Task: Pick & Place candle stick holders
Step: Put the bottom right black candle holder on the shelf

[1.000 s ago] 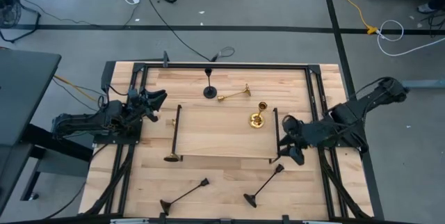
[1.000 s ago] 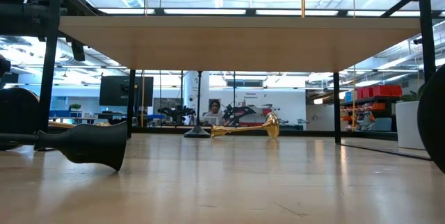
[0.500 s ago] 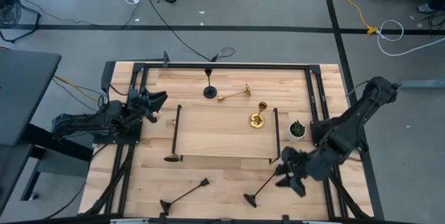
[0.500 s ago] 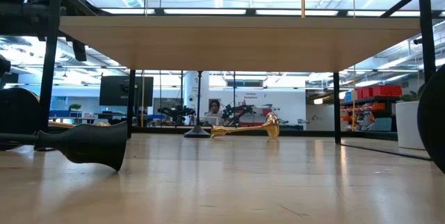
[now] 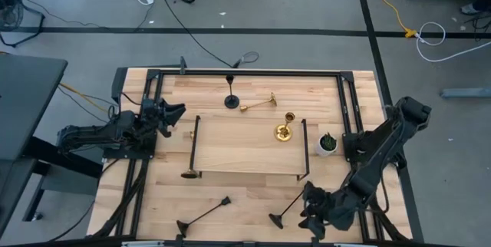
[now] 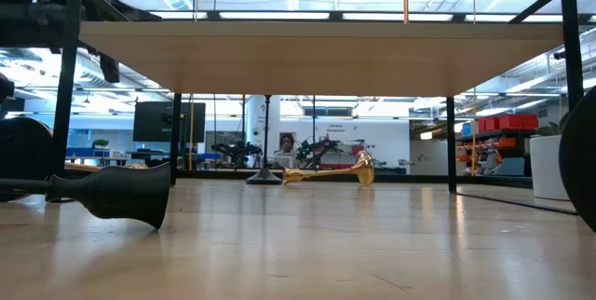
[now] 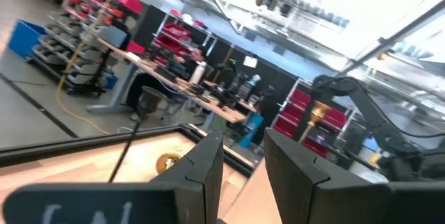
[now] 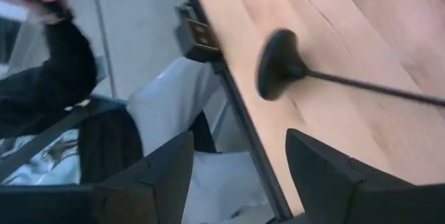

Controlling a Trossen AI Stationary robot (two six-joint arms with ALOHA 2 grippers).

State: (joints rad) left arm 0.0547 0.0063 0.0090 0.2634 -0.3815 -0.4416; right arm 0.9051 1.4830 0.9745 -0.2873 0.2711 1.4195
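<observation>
A black candle stick holder (image 5: pixel 290 204) lies on its side at the near right, base toward the near edge; its base (image 8: pixel 278 64) and stem show ahead of my right gripper (image 8: pixel 240 175). That gripper (image 5: pixel 308 207) is open just above and beside it, touching nothing. Another black one (image 5: pixel 204 215) lies at the near left. A black one (image 5: pixel 230 101) stands at the far side beside a gold one (image 5: pixel 257 105) lying down. A gold one (image 5: pixel 284 130) stands on the raised board (image 5: pixel 245 155). My left gripper (image 5: pixel 173 112) is open and empty at the board's left.
A small white pot with a plant (image 5: pixel 327 143) stands right of the board. A gold disc base (image 5: pixel 188 174) sits at the board's near-left corner. The board's black bar handles (image 5: pixel 193 143) stand at both ends. A person's dark sleeve (image 8: pixel 62 64) shows beyond the near edge.
My right gripper has gone from beside the board's right handle toward the table's near edge, ending by the black holder lying at the near right. The plant pot it covered now shows. No holder has moved.
</observation>
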